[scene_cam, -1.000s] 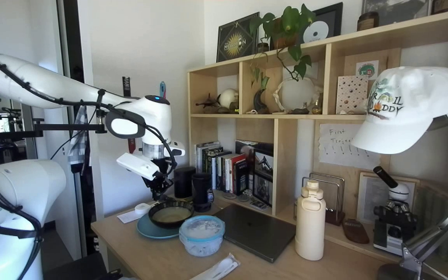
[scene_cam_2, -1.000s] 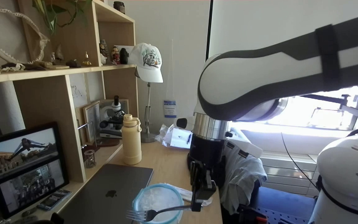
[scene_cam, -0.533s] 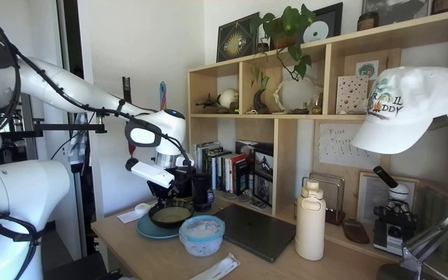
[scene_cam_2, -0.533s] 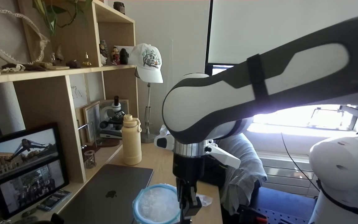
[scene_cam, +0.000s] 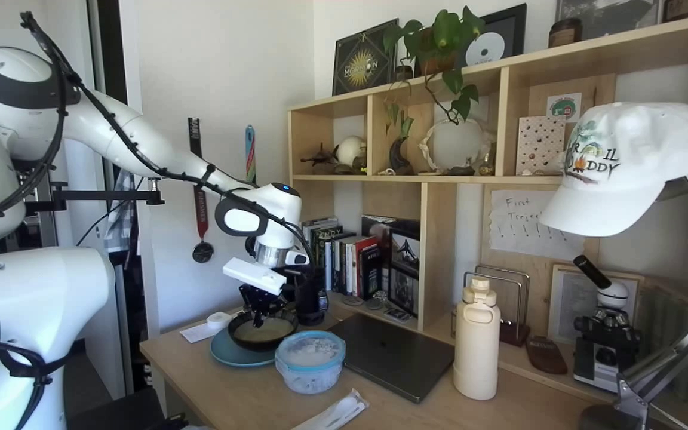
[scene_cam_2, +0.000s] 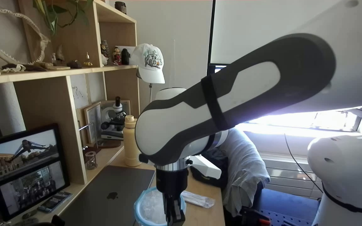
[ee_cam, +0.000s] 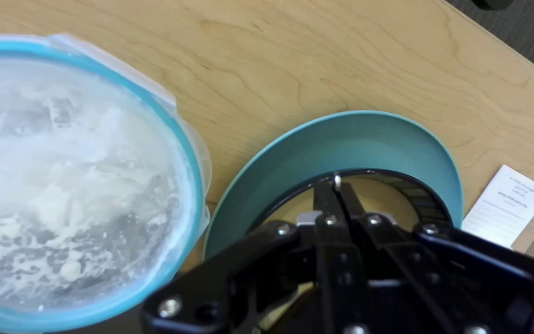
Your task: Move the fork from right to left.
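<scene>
The carrying step seems in hand: the tool (ee_cam: 335,187), closed together, pinches the fork (ee_cam: 337,181), mostly hidden, above the bowl (ee_cam: 427,198). The next move probably calls for lowering and releasing it.

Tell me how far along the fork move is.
Done, it seems: the grasp, since a bit of fork shows pinched in the closed hand.
In progress, probably: the move across, the hand hanging over the bowl.
Left: setting it down and letting go; the hand is not yet open.
</scene>
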Controlling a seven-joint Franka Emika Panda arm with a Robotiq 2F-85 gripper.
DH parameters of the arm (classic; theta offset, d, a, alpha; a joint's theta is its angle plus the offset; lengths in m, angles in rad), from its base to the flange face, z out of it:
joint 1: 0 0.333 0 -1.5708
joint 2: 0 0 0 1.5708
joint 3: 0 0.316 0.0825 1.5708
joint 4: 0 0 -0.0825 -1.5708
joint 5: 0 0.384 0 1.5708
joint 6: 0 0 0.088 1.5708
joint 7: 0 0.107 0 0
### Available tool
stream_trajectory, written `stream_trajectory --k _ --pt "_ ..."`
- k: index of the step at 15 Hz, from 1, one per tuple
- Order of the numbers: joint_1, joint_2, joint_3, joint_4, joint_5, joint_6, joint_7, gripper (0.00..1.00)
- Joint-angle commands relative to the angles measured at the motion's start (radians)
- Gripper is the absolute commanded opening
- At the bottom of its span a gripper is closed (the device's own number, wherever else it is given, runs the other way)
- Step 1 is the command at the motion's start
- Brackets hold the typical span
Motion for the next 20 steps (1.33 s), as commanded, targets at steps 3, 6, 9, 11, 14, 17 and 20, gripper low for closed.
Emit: stream_trajectory --k 3,6,9,11,14,17,20 --pt "-0.160 -0.212 0.192 0.039 -0.174 0.128 0.047 0.03" --pt "-0.279 -0.314 0.332 0.040 -0.312 0.206 0.119 0.03" --pt "-0.462 -0.414 0.519 0.044 -0.473 0.267 0.225 0.13" --pt "-0.621 -0.457 0.673 0.052 -0.558 0.283 0.291 0.37" --pt "-0.859 -0.471 0.892 0.066 -0.588 0.279 0.315 0.59" --pt "-1.108 -0.492 1.119 0.075 -0.597 0.281 0.318 0.81" --pt "-1.356 -0.509 1.340 0.088 -0.620 0.283 0.333 1.00"
